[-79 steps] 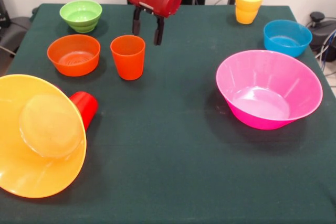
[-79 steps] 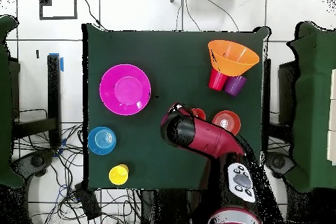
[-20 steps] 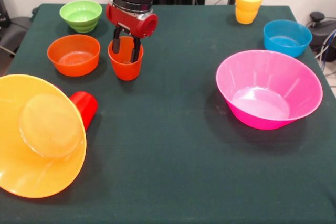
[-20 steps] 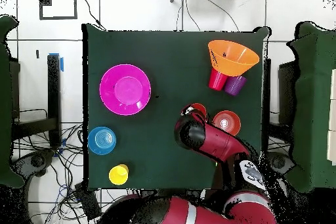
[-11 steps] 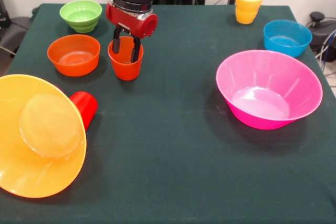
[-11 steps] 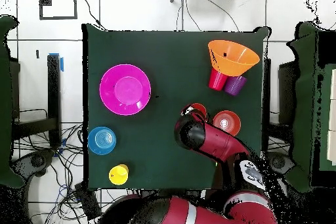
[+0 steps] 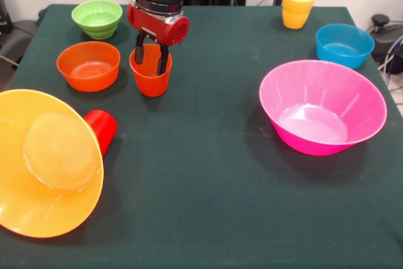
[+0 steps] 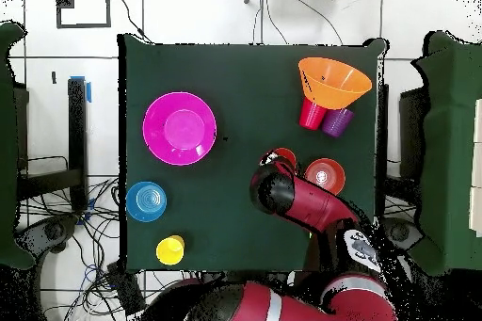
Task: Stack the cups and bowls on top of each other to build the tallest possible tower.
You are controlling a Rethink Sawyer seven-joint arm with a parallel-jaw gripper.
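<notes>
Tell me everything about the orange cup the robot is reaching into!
The orange cup is a small, tapered tumbler of glossy plastic, wider at the rim than at the base. It stands upright on the dark green table, right beside the small orange bowl without touching it. The end effector has come down over it: both dark fingers sit inside the cup. In the overhead view the arm hides most of the cup.
</notes>
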